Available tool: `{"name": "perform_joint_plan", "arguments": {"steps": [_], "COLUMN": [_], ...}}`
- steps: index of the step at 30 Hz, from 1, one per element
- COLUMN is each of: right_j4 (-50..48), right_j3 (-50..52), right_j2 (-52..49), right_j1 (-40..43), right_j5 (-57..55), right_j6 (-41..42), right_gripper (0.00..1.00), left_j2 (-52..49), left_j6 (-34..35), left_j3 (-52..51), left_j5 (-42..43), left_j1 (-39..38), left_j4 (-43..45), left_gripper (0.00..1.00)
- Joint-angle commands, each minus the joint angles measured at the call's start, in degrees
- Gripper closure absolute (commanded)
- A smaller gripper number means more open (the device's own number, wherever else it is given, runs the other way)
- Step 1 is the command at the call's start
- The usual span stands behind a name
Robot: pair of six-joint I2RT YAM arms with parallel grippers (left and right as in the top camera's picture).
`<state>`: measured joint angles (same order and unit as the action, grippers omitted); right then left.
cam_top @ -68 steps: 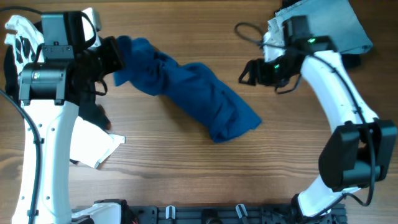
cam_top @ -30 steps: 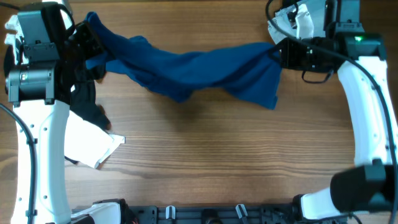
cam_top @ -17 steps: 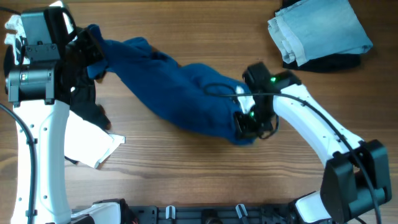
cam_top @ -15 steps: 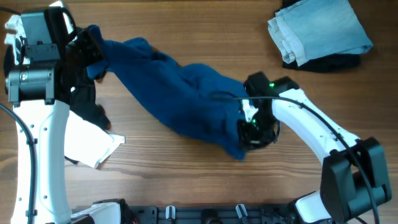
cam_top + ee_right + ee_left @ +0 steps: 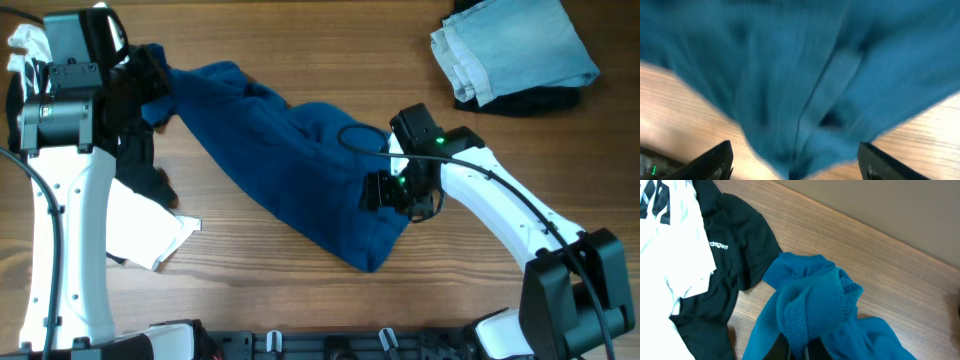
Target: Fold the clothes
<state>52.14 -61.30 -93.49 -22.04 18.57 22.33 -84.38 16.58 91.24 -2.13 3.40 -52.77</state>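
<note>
Only one piece of writing can be read, and only the left wrist view shows it: small white lettering [image 5: 718, 245] on the black tee [image 5: 735, 225], ending in "drogen", its first letters not legible. The tee lies up and to the left of the left claw [image 5: 797, 351], partly covered by a white garment [image 5: 670, 235] with bold black marks along its top edge; those marks are too cropped to read as words. The left claw is clamped on a bunched fold of the blue shirt [image 5: 815, 305], which rises straight out from between its dark fingers at the bottom edge of that view.

From above, the lettering is too small to make out. That view gives the shirt's whole lie instead: a rumpled diagonal band across the desk [image 5: 300, 310], running from the left claw's grip to the right claw and a little past it. Well beyond the right claw, at the desk's far corner, a folded pale-blue garment [image 5: 515, 45] sits on top of a dark one [image 5: 530, 98].

The right wrist view is blurred. Its two black fingers [image 5: 715, 162] stand wide apart, so the right claw [image 5: 795, 146] grips nothing, and blue fabric fills nearly everything ahead of it, with wood grain showing at either side. No label or print shows on the shirt in any view.
</note>
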Motion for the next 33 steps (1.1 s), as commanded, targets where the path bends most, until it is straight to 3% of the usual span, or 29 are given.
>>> {"name": "perform_joint_plan", "arguments": {"steps": [1, 12, 13, 15, 19, 25, 28, 31, 33], "right_j4": [-4.3, -13.6, -13.9, -15.3, -16.6, -17.0, -16.9, -16.9, -16.9], "right_j3": [-0.1, -0.1, -0.1, -0.1, -0.1, -0.2, -0.3, -0.3, -0.4], "right_j2": [-1.0, -11.0, -11.0, -11.1, -11.1, -11.1, -11.1, -10.7, -10.3], "right_j1": [0.1, 0.1, 0.2, 0.2, 0.2, 0.2, 0.2, 0.4, 0.4], "right_j5": [-5.7, -6.5, -6.6, -6.2, -5.0, -4.8, -4.8, -4.8, -4.8], "right_j6": [3.2, 3.8, 3.8, 3.8, 3.7, 3.6, 3.6, 3.6, 3.6], "right_gripper": [0.20, 0.27, 0.30, 0.46, 0.67, 0.71, 0.87, 0.96, 0.96], "left_j2": [-0.5, -0.5, -0.5, -0.5, -0.5, -0.5, -0.5, -0.5, -0.5], "left_j6": [-1.0, -1.0, -1.0, -1.0, -1.0, -1.0, -1.0, -1.0, -1.0], "left_j3": [0.5, 0.5, 0.5, 0.5, 0.5, 0.5, 0.5, 0.5, 0.5], "left_j5": [-0.9, -1.0, -0.9, -0.9, -0.9, -0.9, -0.9, -0.9, -0.9], "left_j1": [0.3, 0.3, 0.3, 0.3, 0.3, 0.3, 0.3, 0.3, 0.3], "left_j4": [0.2, 0.2, 0.2, 0.2, 0.2, 0.2, 0.2, 0.2, 0.2], "left_gripper": [0.96, 0.96, 0.96, 0.96, 0.96, 0.96, 0.96, 0.96, 0.96]}}
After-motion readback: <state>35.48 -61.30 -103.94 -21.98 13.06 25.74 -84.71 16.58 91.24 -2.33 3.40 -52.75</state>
